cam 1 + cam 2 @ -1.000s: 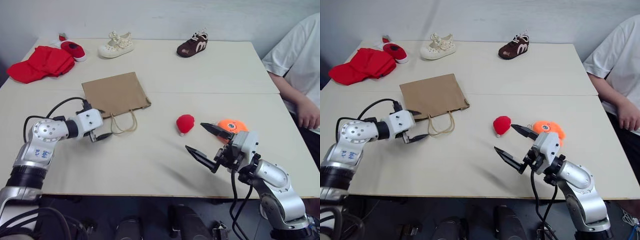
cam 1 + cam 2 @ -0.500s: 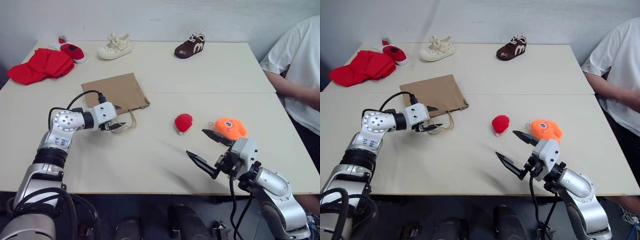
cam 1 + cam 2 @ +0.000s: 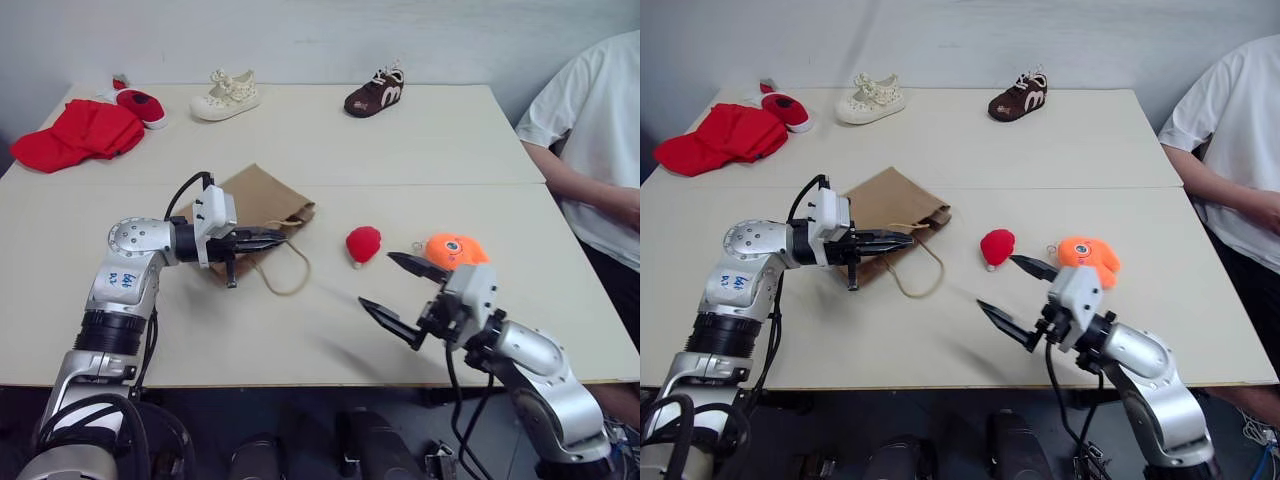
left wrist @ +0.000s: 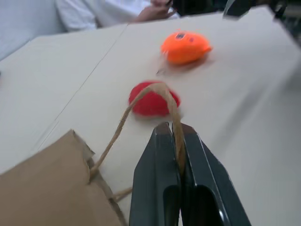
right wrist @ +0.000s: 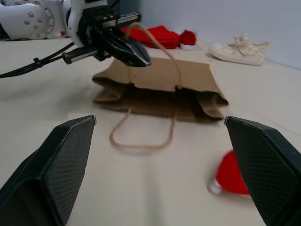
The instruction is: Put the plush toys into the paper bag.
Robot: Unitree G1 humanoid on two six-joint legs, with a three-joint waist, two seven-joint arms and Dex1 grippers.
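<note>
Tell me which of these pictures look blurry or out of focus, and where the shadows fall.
Left wrist view: the paper bag and the handle pinched in the left gripper look soft, and the red plush toy is smeared. Right wrist view: the right gripper fingers loom large and fairly sharp. Left eye view: sharp, even light, faint shadows beneath the orange plush toy and the bag.
</note>
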